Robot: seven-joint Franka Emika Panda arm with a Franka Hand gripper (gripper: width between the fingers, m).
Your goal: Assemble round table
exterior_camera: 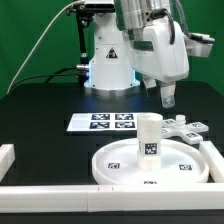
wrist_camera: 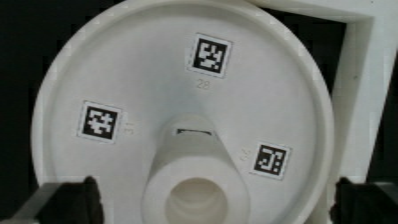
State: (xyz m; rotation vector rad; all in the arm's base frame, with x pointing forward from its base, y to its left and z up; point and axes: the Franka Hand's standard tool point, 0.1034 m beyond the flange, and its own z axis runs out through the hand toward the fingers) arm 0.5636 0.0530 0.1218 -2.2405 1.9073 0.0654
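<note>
The large rimmed round disc (exterior_camera: 120, 165) lies flat against the front wall, several tags on its face. It fills the wrist view (wrist_camera: 160, 90). The short cylinder leg (exterior_camera: 149, 135) stands upright on the disc's middle, and its hollow top shows in the wrist view (wrist_camera: 196, 188). The small cross-shaped foot piece (exterior_camera: 186, 130) lies on the table behind the disc, toward the exterior view's right. My gripper (exterior_camera: 168, 98) hangs open and empty just above the leg, slightly toward the exterior view's right. In the wrist view the gripper (wrist_camera: 217, 205) has its dark fingers (wrist_camera: 71, 200) wide on either side of the leg's top.
The marker board (exterior_camera: 102, 122) lies behind the disc. Long white border walls run along the front (exterior_camera: 60, 195), the exterior view's left (exterior_camera: 8, 158) and right (exterior_camera: 214, 160). The robot's base (exterior_camera: 108, 60) stands at the back.
</note>
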